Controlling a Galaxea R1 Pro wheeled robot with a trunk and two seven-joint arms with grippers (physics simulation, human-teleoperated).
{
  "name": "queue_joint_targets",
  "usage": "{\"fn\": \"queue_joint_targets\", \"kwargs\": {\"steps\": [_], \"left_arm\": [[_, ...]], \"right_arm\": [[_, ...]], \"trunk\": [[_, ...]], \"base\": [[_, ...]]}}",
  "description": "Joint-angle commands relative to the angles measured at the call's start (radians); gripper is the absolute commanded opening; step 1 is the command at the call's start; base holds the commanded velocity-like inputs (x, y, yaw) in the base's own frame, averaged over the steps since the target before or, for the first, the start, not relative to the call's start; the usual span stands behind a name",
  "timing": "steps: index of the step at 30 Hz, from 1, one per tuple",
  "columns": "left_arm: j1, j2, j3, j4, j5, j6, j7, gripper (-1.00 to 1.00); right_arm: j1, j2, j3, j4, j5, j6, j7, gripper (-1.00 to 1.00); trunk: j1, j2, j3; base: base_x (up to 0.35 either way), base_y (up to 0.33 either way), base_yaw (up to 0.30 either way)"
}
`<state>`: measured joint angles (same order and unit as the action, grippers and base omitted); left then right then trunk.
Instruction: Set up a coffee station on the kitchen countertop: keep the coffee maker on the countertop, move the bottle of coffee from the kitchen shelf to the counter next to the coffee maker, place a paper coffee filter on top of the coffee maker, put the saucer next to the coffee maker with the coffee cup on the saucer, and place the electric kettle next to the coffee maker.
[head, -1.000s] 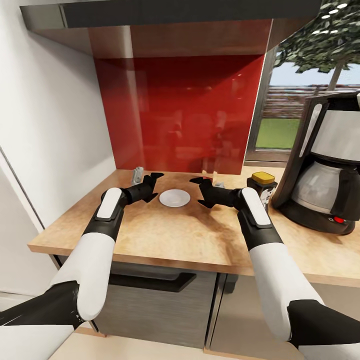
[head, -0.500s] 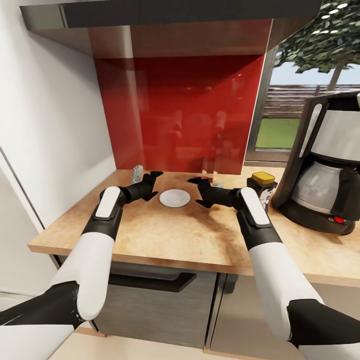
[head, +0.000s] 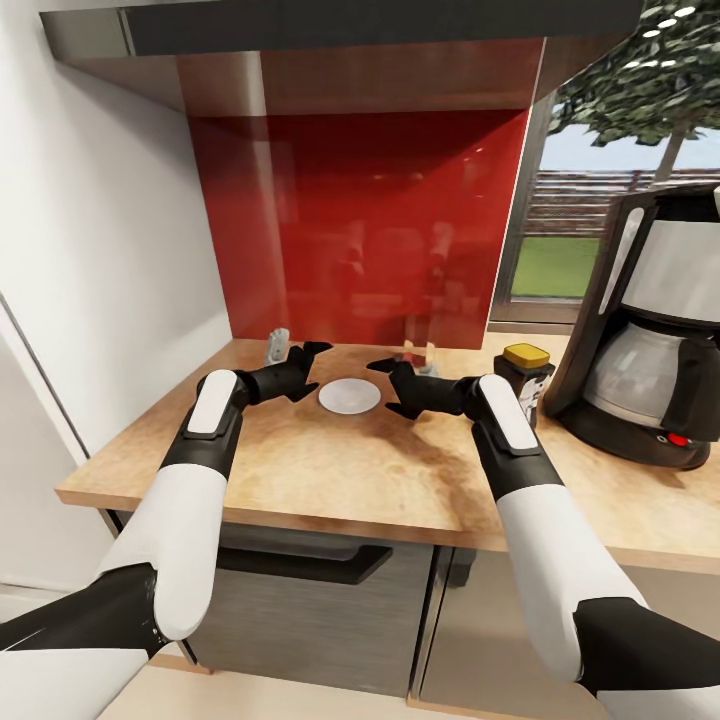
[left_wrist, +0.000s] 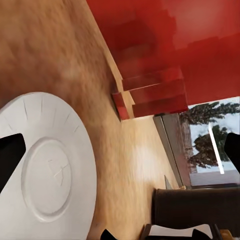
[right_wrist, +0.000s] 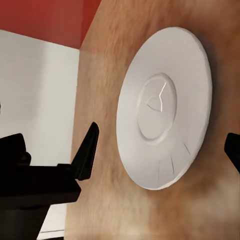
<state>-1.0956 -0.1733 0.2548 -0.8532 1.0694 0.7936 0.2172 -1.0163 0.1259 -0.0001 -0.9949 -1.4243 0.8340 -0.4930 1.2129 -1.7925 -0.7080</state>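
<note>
The white saucer (head: 349, 396) lies flat on the kitchen countertop (head: 380, 480) in front of the red panel, with nothing on it. My left gripper (head: 306, 368) stands open just left of it and my right gripper (head: 386, 388) stands open just right of it, neither touching. Both wrist views look at the saucer (left_wrist: 45, 180) (right_wrist: 162, 105) from close by. The bottle of coffee (head: 525, 381) with its yellow lid stands beside the coffee maker (head: 655, 330) at the right. The coffee cup, paper coffee filter and electric kettle are out of view.
A small glass item (head: 420, 352) stands at the foot of the red panel behind the grippers. The dark kitchen shelf (head: 380, 25) runs overhead. A white wall borders the counter's left end, and a window lies behind the coffee maker.
My right gripper has moved a little to the left, closer to the saucer. The left gripper and the saucer have barely shifted.
</note>
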Motion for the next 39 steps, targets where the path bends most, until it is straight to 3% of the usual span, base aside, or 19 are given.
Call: {"fn": "queue_joint_targets", "kwargs": {"steps": [1,39], "left_arm": [[-0.001,-0.001,0.005,-0.001,0.011,0.005,0.01,1.0],[-0.001,-0.001,0.007,0.027,0.011,0.006,0.013,1.0]], "right_arm": [[-0.001,0.0,0.0,-0.001,-0.01,0.0,-0.01,1.0],[-0.001,0.003,0.002,0.064,-0.008,0.001,0.044,1.0]], "trunk": [[0.0,0.0,-0.001],[0.0,0.0,-0.001]], "base": [[0.0,0.0,0.0],[0.0,0.0,0.0]]}}
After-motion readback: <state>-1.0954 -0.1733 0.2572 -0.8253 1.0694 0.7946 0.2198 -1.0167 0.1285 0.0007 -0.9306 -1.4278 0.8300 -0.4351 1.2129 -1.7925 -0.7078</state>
